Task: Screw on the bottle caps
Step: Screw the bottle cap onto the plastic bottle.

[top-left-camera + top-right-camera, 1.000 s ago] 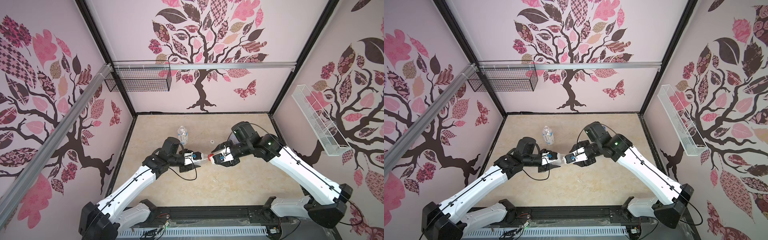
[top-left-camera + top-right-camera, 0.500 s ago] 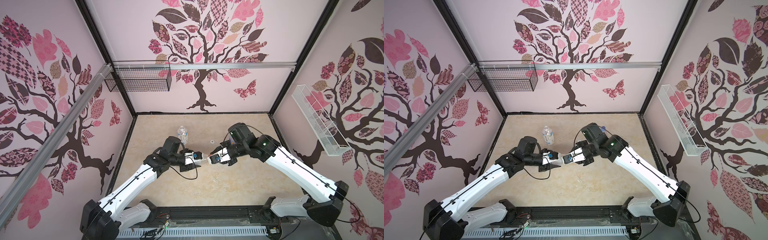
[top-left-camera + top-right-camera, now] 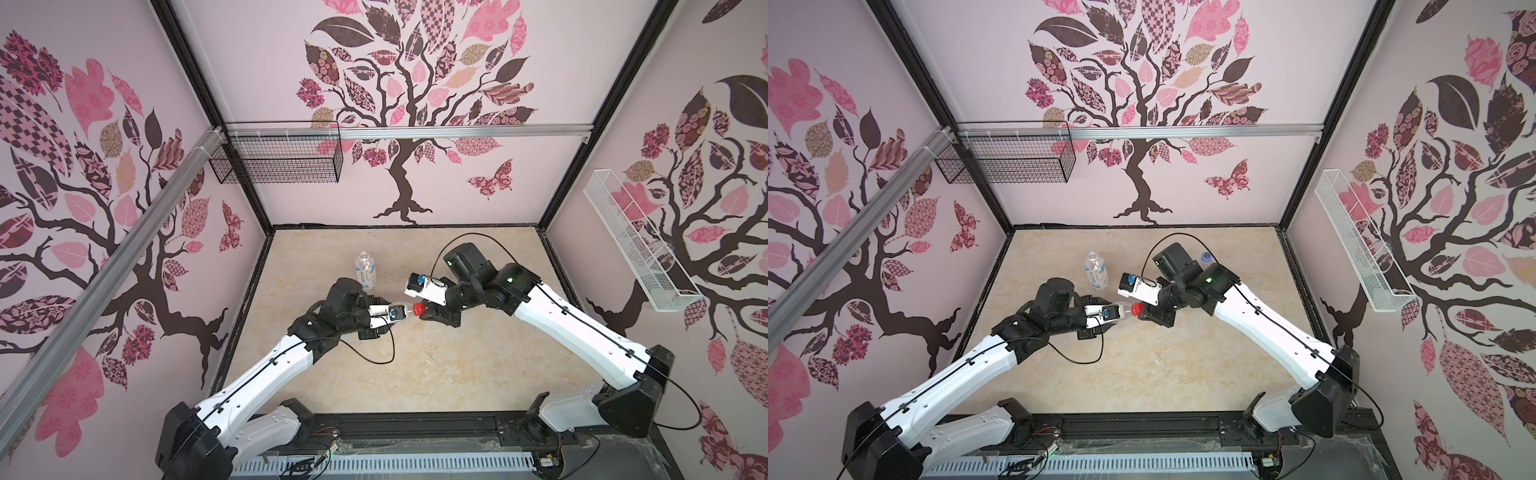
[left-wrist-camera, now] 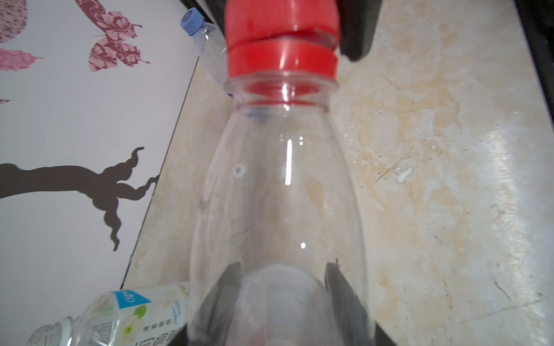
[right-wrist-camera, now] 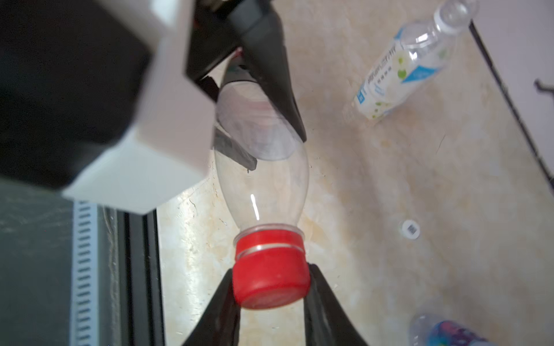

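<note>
CENTRE — your left gripper (image 3: 400, 312) holds a clear bottle (image 3: 409, 309) level, its neck jutting past the fingertips | CAP — a red cap (image 3: 418, 308) sits on that neck, pinched between the fingers of your right gripper (image 3: 424, 311) | BEYOND — a white-green labelled bottle (image 3: 365, 271) stands upright beyond the left fingers, apart from both grippers.

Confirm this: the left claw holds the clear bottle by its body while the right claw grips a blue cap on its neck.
Not quite: the cap in the right claw is red, not blue; the right wrist view shows it. The left claw does hold the clear bottle by its body.
</note>
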`<state>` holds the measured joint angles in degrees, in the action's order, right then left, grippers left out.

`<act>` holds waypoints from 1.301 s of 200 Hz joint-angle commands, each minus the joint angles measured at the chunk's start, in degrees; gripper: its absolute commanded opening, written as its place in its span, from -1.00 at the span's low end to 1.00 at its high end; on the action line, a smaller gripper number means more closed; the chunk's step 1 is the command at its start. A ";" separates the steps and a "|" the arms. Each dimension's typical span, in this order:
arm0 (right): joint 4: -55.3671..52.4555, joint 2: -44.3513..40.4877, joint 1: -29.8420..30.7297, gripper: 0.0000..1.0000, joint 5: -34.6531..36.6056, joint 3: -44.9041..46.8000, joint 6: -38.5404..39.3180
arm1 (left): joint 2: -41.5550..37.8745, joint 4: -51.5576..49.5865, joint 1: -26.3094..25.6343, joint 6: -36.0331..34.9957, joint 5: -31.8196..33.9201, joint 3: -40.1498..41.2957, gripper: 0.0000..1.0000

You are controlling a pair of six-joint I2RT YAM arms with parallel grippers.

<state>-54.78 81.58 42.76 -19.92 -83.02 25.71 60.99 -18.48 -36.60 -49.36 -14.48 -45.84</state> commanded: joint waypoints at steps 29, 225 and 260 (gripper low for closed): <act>14.77 5.26 -8.03 -1.00 -13.76 1.40 -60.72 | -2.24 17.75 -4.90 -2.98 8.76 3.23 -0.07; 1.33 -10.82 -0.17 0.24 -2.72 3.18 43.43 | 0.80 -13.42 3.69 -4.68 -12.49 -8.30 -0.05; 2.36 -9.55 1.03 0.08 -4.49 2.39 47.21 | 0.88 -14.27 3.63 -4.42 -13.49 -9.04 -0.05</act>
<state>-50.57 70.87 43.40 -23.81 -78.17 65.47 61.71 -31.29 -32.93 -53.47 -25.80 -53.15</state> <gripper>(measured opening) 0.551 0.477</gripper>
